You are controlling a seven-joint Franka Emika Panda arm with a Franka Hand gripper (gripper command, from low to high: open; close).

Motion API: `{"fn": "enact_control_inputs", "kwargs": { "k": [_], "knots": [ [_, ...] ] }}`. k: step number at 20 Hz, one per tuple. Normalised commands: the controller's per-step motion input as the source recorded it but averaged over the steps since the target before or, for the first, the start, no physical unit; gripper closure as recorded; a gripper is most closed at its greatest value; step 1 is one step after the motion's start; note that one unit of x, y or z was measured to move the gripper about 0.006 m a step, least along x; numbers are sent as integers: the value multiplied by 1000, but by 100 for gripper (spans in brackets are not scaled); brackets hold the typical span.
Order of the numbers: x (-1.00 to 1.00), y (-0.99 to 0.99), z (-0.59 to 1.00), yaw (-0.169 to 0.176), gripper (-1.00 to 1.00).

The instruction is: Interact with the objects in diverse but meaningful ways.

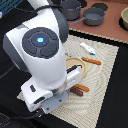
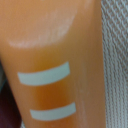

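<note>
The wrist view is filled by a smooth orange object (image 2: 50,60) with two pale stripes, seen very close and lying on the woven mat (image 2: 117,75). A dark brown patch (image 2: 6,112) shows beside it. None of my fingers appear there. In the exterior view my gripper (image 1: 60,97) hangs low over the mat's near edge, its fingers hidden by the arm. Right beside it lie an orange and a dark brown sausage-like piece (image 1: 79,89). A small white bottle-like figure with a blue tip (image 1: 87,48) lies farther back on the mat.
A round wooden plate (image 1: 76,64) sits mid-mat, partly behind the arm, with an orange-handled utensil (image 1: 92,61) next to it. Two grey pots (image 1: 93,16) stand at the back, and a pale bowl (image 1: 124,19) is at the exterior view's right edge.
</note>
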Motion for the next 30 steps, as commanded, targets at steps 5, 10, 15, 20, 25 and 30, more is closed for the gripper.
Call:
{"fn": "enact_control_inputs", "kwargs": {
  "k": [5,10,15,20,25,30],
  "knots": [
    [62,20,107,0,100],
    [29,364,939,82,100],
    [120,541,1000,87,100],
    [139,693,881,99,100],
    [91,801,535,95,100],
    [-5,739,362,102,100]
  ]
}}
